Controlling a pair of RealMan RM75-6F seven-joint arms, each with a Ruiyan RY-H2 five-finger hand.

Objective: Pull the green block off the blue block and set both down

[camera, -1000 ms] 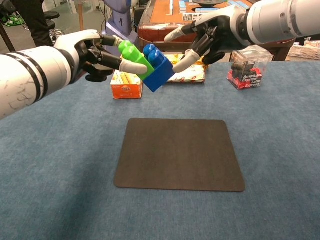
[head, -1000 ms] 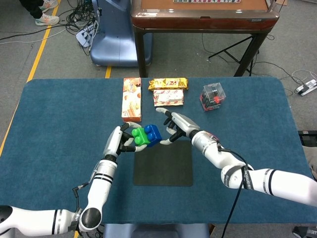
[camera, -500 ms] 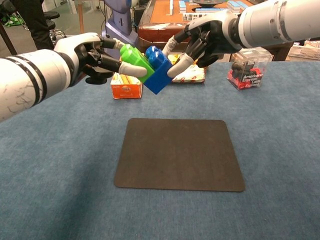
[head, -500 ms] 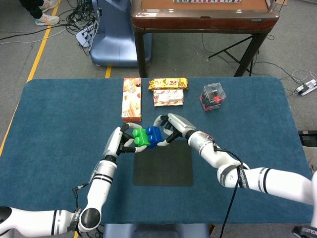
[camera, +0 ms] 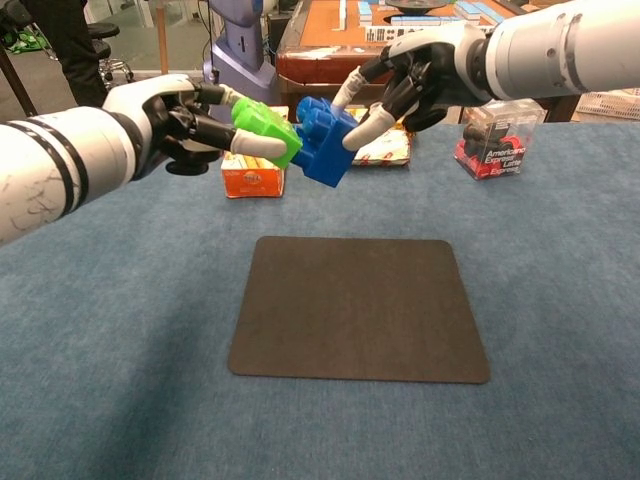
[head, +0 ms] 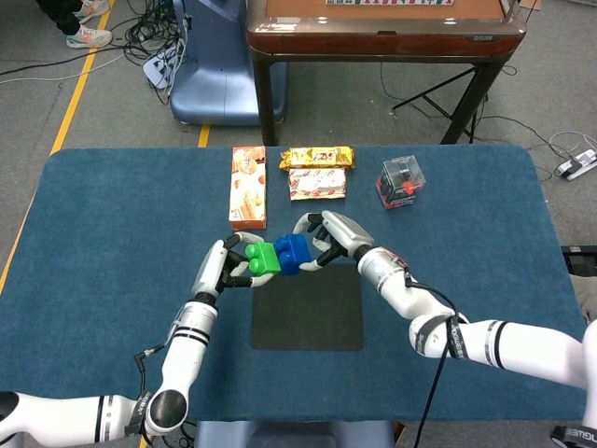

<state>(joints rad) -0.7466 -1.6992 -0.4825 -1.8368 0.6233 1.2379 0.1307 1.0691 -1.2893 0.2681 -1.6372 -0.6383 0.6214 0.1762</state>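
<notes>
1. Blue table (head: 112, 280) filled most of the head view; the chest view showed it through to its far edge, centre and bottom of frame.
2. Black mat (head: 308, 308) lay at lower centre of the head view, below both hands; in the chest view (camera: 360, 305) it sat mid-frame, nothing on it.
3. Left hand (head: 229, 266) grasped the green block (head: 264, 259), left of centre. The chest view (camera: 175, 120) showed its fingers wrapped over the block (camera: 262, 125), upper left.
4. Right hand (head: 331, 238) grasped the blue block (head: 292, 252). The chest view (camera: 420, 75) showed the block (camera: 325, 140) raised above the table.
5. Blocks: touching in the head view; whether still joined, cannot tell.
6. Snack boxes (head: 248, 187) and clear case (head: 402, 180) sat along the upper centre.
</notes>
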